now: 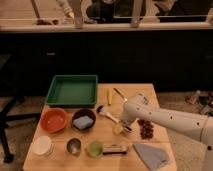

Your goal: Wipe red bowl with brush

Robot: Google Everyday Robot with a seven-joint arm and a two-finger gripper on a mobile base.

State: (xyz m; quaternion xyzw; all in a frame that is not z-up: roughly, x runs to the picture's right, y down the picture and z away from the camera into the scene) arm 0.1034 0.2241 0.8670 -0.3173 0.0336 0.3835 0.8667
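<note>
The red bowl (54, 120) is orange-red. The brush (104, 112) has a dark head and a pale handle. The white arm (165, 117) ends in a pale gripper (121, 128) at the brush's handle end, over the tan wooden surface (102, 132). The tray (72, 91) is green. The dark brown bowl (93, 116) holds a blue sponge (83, 122). The cloth (150, 155) is grey-blue, the tub (42, 146) white and the cup (95, 148) light green.

Claw (120, 128) low, angled downward
</note>
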